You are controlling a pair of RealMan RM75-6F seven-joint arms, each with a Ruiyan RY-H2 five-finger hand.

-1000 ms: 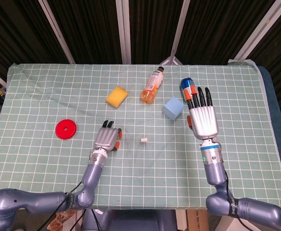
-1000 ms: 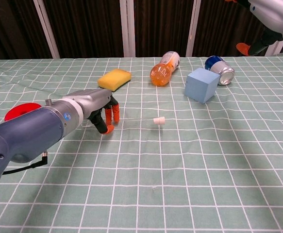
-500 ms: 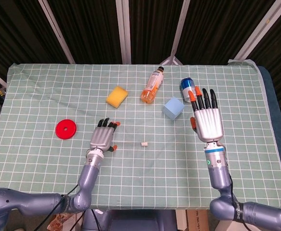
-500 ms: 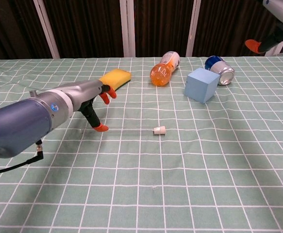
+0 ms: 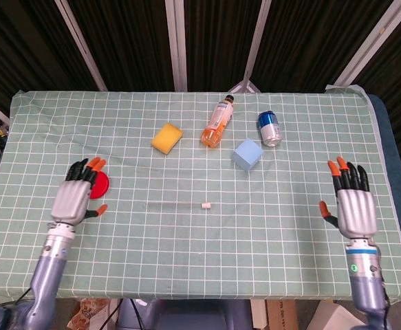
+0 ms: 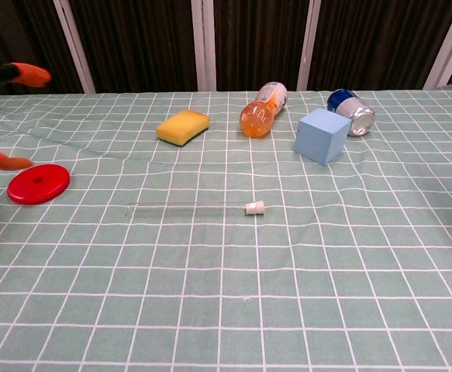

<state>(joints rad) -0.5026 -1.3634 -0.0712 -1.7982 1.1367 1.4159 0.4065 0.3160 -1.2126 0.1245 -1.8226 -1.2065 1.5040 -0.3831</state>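
Hovering above the table's left side, the left hand [image 5: 74, 196] holds nothing, fingers spread and extended; it partly covers the red disc [image 5: 100, 185] in the head view, though contact cannot be confirmed; in the chest view only its orange fingertips [image 6: 29, 75] show at the left edge. Right hand [image 5: 351, 206]: empty, fingers apart, above the table's right side, well apart from every object. Clear tube [image 6: 187, 206] with white cap [image 6: 254, 207]: lying flat near table centre, between the two hands. Yellow sponge [image 5: 167, 137], orange bottle [image 5: 217, 123], blue cube [image 5: 247, 154] and can [image 5: 269, 128] lie toward the far edge of the checked cloth [image 5: 186, 247].
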